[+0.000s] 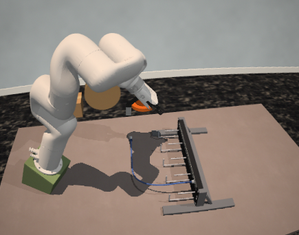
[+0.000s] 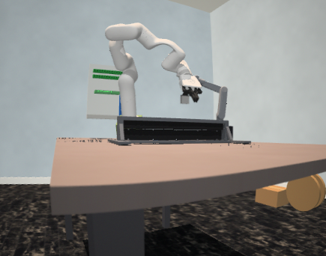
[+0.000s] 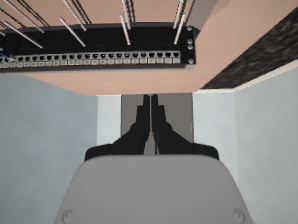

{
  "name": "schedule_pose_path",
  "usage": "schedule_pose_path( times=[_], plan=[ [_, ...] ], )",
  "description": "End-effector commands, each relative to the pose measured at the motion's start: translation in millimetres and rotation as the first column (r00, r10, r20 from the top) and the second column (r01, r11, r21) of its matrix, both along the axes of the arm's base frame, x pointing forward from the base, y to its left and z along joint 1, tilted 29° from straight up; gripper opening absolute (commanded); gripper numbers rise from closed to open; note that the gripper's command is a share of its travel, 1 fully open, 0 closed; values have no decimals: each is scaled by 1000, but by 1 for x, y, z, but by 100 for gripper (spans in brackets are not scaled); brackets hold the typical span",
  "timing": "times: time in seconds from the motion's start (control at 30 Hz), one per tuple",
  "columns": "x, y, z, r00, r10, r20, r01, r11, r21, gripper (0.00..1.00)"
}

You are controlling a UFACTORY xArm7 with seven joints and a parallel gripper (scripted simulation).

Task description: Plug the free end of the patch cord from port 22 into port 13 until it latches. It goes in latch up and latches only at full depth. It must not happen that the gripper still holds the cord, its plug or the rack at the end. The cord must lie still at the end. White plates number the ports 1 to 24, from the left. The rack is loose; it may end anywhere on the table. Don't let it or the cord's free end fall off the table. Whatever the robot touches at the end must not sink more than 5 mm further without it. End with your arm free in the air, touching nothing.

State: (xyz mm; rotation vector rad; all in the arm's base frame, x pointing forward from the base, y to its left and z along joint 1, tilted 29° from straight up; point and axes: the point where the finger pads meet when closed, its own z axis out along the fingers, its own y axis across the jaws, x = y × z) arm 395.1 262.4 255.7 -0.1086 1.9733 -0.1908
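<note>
The grey patch-panel rack [image 1: 198, 206] [image 2: 171, 122] [image 3: 100, 31] stands on the table [image 1: 250, 154] [image 2: 179, 165] [image 3: 150, 82], with its row of ports visible in the wrist view. A blue patch cord [image 1: 135, 173] runs from a port near the rack's near end in a curve across the table. Its free plug [image 1: 130, 137] lies flat on the table, left of the rack. My gripper [image 1: 159, 110] [image 2: 192, 95] [image 3: 150, 103] is shut and empty. It hangs in the air above the rack's far end, well away from the plug. The cord is hidden in the exterior view.
Thin grey rods stick out of the rack on the cord's side. The arm's green base [image 1: 44, 173] sits at the table's left. On the floor behind are an orange disc [image 1: 141, 107], a wooden disc [image 1: 102, 97] and a cardboard box [image 1: 78, 104].
</note>
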Motion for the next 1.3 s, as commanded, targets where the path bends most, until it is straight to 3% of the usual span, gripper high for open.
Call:
schedule_pose_path(
  times=[0.0, 0.4, 1.27],
  plan=[
    [37, 1, -14, 1000, 4, 4, -4, 1000, 5, 0],
    [90, -3, -37, 1000, 4, 4, -4, 1000, 5, 0],
    [92, -3, -38, 1000, 3, 4, -3, 1000, 5, 0]
  ],
)
